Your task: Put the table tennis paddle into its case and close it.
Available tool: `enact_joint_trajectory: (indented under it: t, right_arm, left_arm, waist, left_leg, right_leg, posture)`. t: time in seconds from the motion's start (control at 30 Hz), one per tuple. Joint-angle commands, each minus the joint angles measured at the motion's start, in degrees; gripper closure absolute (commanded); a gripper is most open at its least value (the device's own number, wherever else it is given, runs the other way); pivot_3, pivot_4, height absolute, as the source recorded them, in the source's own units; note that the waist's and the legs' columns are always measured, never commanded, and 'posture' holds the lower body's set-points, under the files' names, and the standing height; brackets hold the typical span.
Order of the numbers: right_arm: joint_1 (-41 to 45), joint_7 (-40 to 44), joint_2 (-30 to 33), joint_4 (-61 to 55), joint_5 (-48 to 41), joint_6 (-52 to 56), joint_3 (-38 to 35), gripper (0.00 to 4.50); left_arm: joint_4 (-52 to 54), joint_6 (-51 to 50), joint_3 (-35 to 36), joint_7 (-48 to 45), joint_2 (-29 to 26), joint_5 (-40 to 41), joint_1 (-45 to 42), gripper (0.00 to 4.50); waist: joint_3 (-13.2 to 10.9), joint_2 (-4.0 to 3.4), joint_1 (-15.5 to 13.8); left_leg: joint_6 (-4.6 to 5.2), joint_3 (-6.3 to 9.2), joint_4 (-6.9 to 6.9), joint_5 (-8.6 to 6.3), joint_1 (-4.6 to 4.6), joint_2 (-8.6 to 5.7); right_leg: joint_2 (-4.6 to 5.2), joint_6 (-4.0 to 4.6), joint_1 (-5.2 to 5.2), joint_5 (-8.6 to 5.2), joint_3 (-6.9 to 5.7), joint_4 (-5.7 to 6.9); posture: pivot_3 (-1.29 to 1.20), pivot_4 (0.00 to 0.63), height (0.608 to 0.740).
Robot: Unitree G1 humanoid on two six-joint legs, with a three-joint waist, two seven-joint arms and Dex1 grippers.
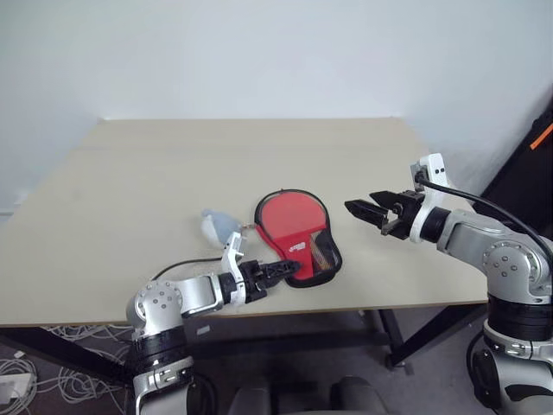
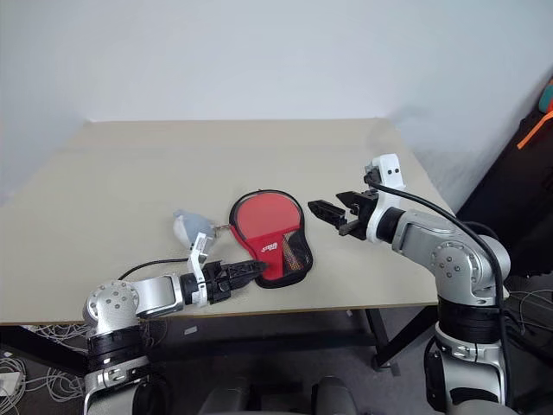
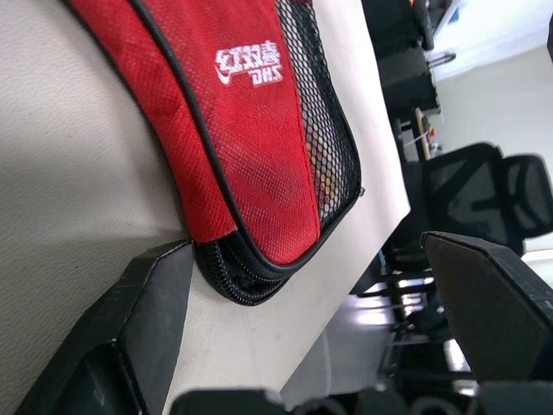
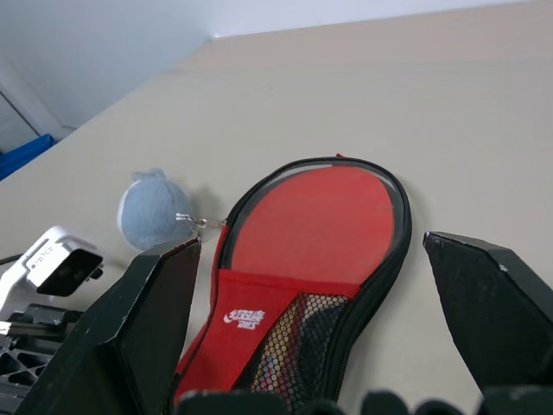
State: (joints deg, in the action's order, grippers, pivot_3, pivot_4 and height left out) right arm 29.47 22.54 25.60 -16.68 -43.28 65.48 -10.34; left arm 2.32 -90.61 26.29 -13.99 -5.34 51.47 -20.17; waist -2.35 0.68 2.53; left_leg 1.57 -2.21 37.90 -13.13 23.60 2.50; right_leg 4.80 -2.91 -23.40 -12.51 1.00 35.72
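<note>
The case (image 1: pixel 298 238) lies flat near the table's front edge: red, black zip trim, with a white logo and a mesh pocket (image 3: pixel 320 130) on its near half. Inside the rim of the far half lies a smooth round red face (image 4: pixel 320 220). It looks like the table tennis paddle's rubber, but I cannot tell for certain. No handle shows. My left gripper (image 1: pixel 289 268) is open and low, its fingers either side of the case's near end (image 3: pixel 251 277), not touching it. My right gripper (image 1: pixel 359 206) is open, held above the table just right of the case.
A small pale bluish-white lump (image 1: pixel 218 226) lies just left of the case, joined to it by a small metal ring (image 4: pixel 200 222). The beige table (image 1: pixel 173 164) is bare behind and to the left. Its front edge runs right under the left gripper.
</note>
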Motion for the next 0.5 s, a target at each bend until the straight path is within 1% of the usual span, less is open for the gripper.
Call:
enact_joint_trajectory:
  t: [0.03, 0.27, 0.5]
  right_arm:
    - [0.33, -0.80, -0.64, -2.77, -1.41, -0.25, -1.19, 0.00]
    - [-0.26, -1.94, -1.71, -3.80, -1.60, -0.01, -1.13, 0.00]
    - [-0.20, -2.58, -2.10, -4.31, -2.09, 0.34, -0.98, 0.00]
  left_arm:
    - [-2.51, -1.55, 1.71, 2.57, 1.87, -1.70, -1.86, 0.04]
    - [-6.35, -0.81, 5.04, 5.05, 4.74, -3.22, -5.98, 0.04]
    - [-8.53, 0.32, 4.67, 5.69, 5.97, -4.70, -6.99, 0.04]
  waist:
    - [0.01, -0.01, -0.06]
    - [0.03, -0.02, -0.07]
    - [0.03, -0.02, -0.06]
  left_leg:
    - [0.00, 0.03, 0.01, 0.00, 0.00, -0.03]
    - [0.00, 0.08, 0.03, 0.00, 0.00, -0.10]
    - [-0.01, 0.08, 0.02, 0.00, 0.00, -0.10]
  right_leg:
    - [0.01, 0.00, 0.03, 0.00, 0.00, -0.01]
    - [0.05, -0.03, 0.09, -0.03, -0.02, -0.02]
    - [0.05, -0.03, 0.09, -0.02, -0.02, -0.02]
  posture:
    - [0.00, 0.000, 0.740]
    - [0.00, 0.000, 0.740]
    - [0.00, 0.000, 0.740]
